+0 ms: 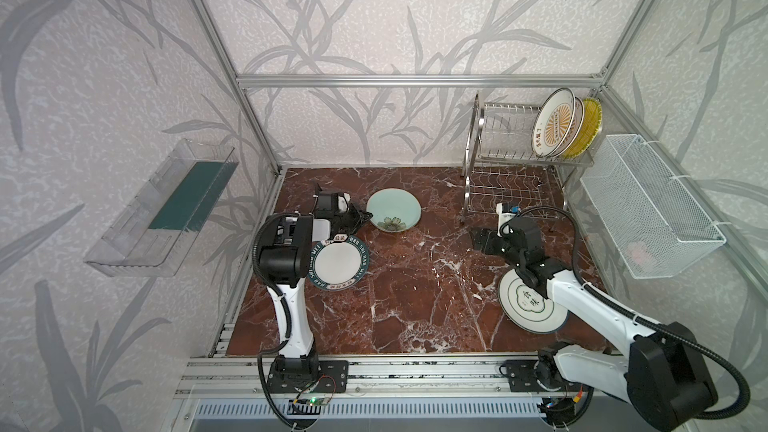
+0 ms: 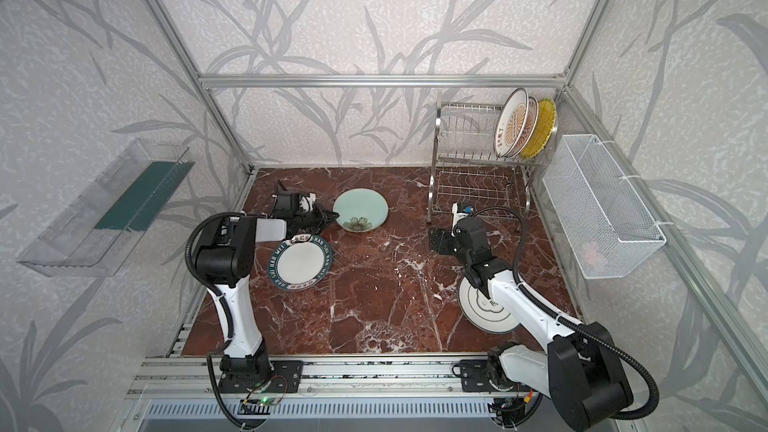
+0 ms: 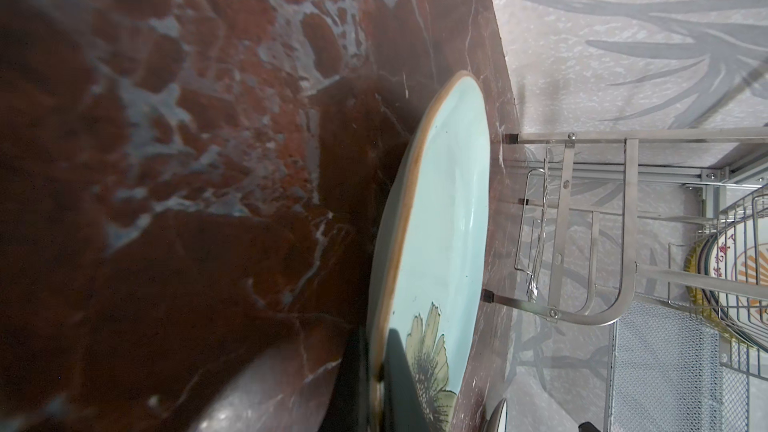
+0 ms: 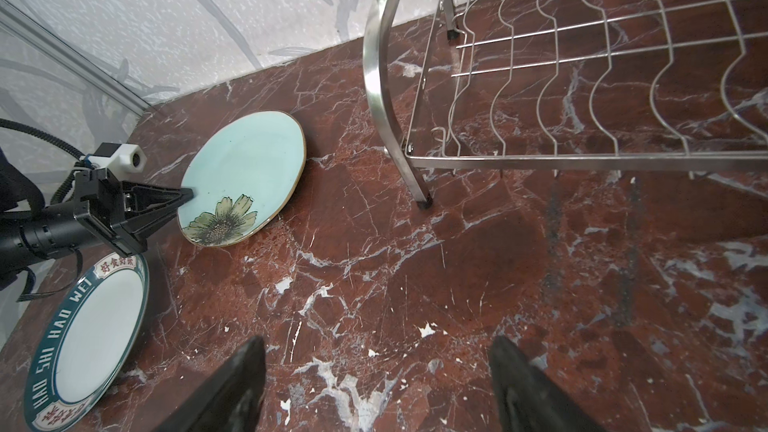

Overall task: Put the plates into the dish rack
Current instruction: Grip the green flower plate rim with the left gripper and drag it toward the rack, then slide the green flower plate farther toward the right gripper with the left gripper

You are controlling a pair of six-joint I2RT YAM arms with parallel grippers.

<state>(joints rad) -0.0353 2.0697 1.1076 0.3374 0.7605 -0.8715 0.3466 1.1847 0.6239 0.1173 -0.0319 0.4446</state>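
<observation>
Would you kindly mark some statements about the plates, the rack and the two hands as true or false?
1. Two sunburst plates and a yellow plate stand in the upper tier of the dish rack. True.
2. The rack's lower tier holds a plate. False: it is empty.
3. The left hand is shut on the rim of the pale green plate. True.
4. The right hand holds the cloud-emblem plate. False: it is open and holds nothing; that plate lies on the table.
</observation>
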